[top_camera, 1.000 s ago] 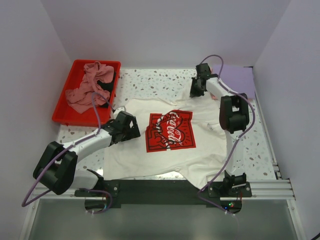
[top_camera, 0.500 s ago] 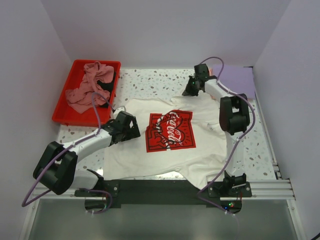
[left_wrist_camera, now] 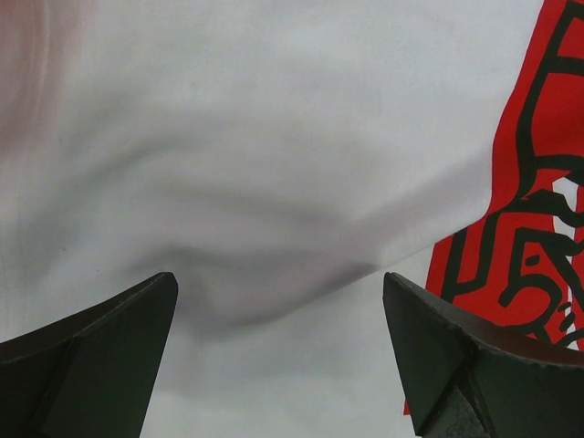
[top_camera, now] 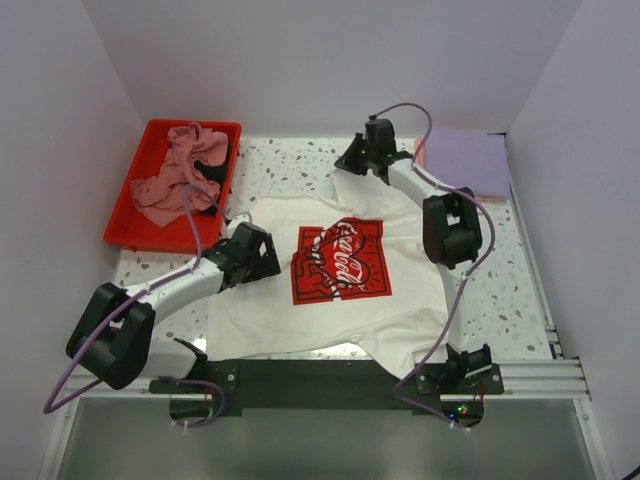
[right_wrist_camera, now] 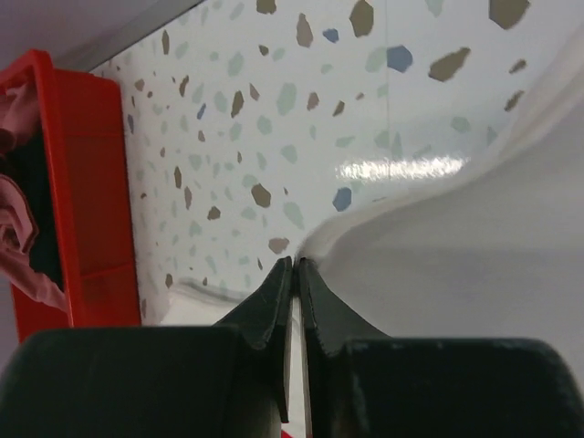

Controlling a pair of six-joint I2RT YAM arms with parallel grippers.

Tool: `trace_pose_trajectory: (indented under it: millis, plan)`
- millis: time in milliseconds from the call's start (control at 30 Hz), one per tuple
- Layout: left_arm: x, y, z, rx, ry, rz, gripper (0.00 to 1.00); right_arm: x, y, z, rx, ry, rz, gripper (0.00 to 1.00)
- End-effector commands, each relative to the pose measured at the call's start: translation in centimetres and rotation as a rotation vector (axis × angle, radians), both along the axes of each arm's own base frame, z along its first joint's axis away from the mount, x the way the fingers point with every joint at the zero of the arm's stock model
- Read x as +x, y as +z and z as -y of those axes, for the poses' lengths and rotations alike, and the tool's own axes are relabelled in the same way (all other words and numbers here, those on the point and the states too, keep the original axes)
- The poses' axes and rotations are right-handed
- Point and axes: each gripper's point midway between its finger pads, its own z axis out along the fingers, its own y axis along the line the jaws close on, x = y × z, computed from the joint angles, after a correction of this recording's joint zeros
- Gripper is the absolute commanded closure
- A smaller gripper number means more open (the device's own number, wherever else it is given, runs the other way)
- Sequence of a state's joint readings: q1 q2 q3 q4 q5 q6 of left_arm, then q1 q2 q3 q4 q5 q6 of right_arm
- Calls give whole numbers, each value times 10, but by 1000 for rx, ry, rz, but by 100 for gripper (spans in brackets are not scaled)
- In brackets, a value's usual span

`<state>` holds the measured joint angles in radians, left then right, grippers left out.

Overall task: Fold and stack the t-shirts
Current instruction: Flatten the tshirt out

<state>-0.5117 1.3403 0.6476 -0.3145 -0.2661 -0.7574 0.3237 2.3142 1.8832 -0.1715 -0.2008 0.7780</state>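
A white t-shirt (top_camera: pixel 300 310) with a red square Coca-Cola print (top_camera: pixel 340 262) lies spread in the middle of the table. My left gripper (top_camera: pixel 264 257) hovers open just over its left half, the cloth (left_wrist_camera: pixel 228 137) and the print's edge (left_wrist_camera: pixel 538 210) showing between its fingers (left_wrist_camera: pixel 109 347). My right gripper (top_camera: pixel 352 160) is at the back centre, shut on the white shirt's far right corner (right_wrist_camera: pixel 456 265), which it holds lifted and drawn leftward; the thin cloth edge is pinched at the gripper (right_wrist_camera: pixel 294 265) tips. Pink tees (top_camera: pixel 175 178) and a black one (top_camera: pixel 212 152) sit crumpled in the red tray (top_camera: pixel 128 228). A lavender tee (top_camera: pixel 468 160) lies flat at the back right.
The red tray stands at the back left, its wall (right_wrist_camera: pixel 82 182) also showing in the right wrist view with pink cloth (right_wrist_camera: pixel 16 228) inside. Speckled tabletop (top_camera: pixel 290 165) shows between tray and right gripper. White walls close in the back and sides.
My right gripper has travelled left along the back of the table, dragging the white shirt's far right corner with it. The left arm has stayed put, open.
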Motion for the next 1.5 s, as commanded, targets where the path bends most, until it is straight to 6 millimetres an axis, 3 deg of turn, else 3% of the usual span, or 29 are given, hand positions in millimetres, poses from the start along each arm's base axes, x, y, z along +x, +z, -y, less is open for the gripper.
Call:
trace_pose_trajectory:
  millis: [0,33,100,133,167,267,333,400,433,467,500,533,567,600,667,700,800,933,1167,1333,1467]
  plan:
    - [4,5,-5,21,-1,25,0,39,19,-18,19,-9,160,92]
    - [5,5,-5,19,3,28,0,47,18,-28,21,9,184,90]
    - [5,7,-4,16,4,28,0,51,17,-42,21,54,206,77]
    - [5,8,-4,16,5,30,0,57,27,-52,32,79,238,70]
    - [5,9,-5,15,8,32,0,53,27,-58,28,106,225,45]
    - [5,12,-6,16,15,40,0,46,52,-62,-8,157,270,1]
    - [6,14,-6,13,15,49,0,38,53,-53,-68,168,274,1]
    - [9,19,-5,9,14,61,0,24,77,-40,-144,187,295,1]
    - [10,21,-5,10,15,65,0,16,68,-30,-190,189,264,1]
    - [12,23,-4,8,16,69,0,3,91,-20,-220,187,273,1]
    - [16,29,-2,3,14,84,0,-11,73,-10,-274,203,229,1]
    - [19,32,0,-1,15,93,0,-17,72,4,-324,172,213,1]
    - [25,40,3,-12,12,115,0,-28,72,15,-363,158,190,1]
    - [28,44,4,-15,17,128,0,-38,86,27,-387,136,194,1]
    - [36,54,6,-17,17,153,0,-62,64,53,-453,118,91,1]
    - [46,66,9,-22,24,187,0,-69,65,61,-458,112,71,1]
    - [69,80,11,-11,44,228,0,-87,35,89,-484,100,-51,1]
    - [98,80,11,2,69,214,0,-96,11,106,-499,113,-133,1]
    - [153,44,13,79,70,126,0,-89,-22,124,-600,105,-201,1]
    - [178,14,9,149,89,67,0,-80,-53,142,-620,84,-263,1]
    - [188,-6,13,164,71,18,0,-72,-64,153,-640,76,-286,1]
